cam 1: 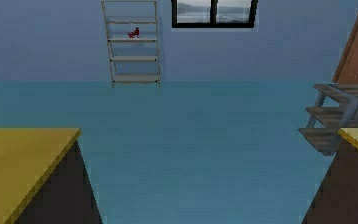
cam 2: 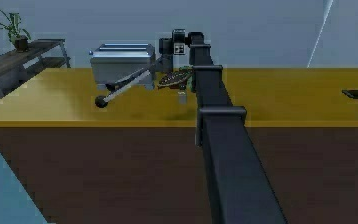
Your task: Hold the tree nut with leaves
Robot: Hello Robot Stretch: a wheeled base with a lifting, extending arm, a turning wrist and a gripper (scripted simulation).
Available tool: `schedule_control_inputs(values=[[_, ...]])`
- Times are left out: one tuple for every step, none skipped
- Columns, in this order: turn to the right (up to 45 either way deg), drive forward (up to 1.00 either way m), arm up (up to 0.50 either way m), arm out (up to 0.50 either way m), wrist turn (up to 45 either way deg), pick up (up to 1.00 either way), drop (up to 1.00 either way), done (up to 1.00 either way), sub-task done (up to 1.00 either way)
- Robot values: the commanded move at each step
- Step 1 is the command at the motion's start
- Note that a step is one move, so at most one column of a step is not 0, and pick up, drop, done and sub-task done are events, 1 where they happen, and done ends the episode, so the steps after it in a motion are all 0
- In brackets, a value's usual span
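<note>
In the arm side view my dark arm (cam 2: pixel 227 140) rises over a yellow countertop (cam 2: pixel 287 98). At its far end sits the gripper (cam 2: pixel 127 88), its fingers (cam 2: pixel 105 100) pointing down over the counter. A small brownish thing with a green and orange patch (cam 2: pixel 173 80) lies close under the gripper's body; it is too small to name. A silver box-shaped appliance (cam 2: pixel 119 62) stands on the counter just left of the fingers. I cannot tell whether the gripper holds anything.
A potted plant (cam 2: pixel 11 28) stands on a dark bench (cam 2: pixel 32 55) at the arm side view's left. A small dark item (cam 2: pixel 355 94) lies at the counter's right. Ahead: blue floor, a wire shelf (cam 1: pixel 133 45) with a red thing (cam 1: pixel 134 33), a window (cam 1: pixel 215 12), a yellow table (cam 1: pixel 27 160), a wooden rack (cam 1: pixel 337 115).
</note>
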Motion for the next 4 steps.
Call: schedule_control_inputs(values=[[0.0, 0.0, 0.0, 0.0, 45.0, 0.0, 0.0, 0.0, 0.0], [0.0, 0.0, 0.0, 0.0, 45.0, 0.0, 0.0, 0.0, 0.0], [0.0, 0.0, 0.0, 0.0, 24.0, 0.0, 0.0, 0.0, 0.0], [0.0, 0.0, -0.06, 0.0, 0.0, 0.0, 0.0, 0.0, 0.0]])
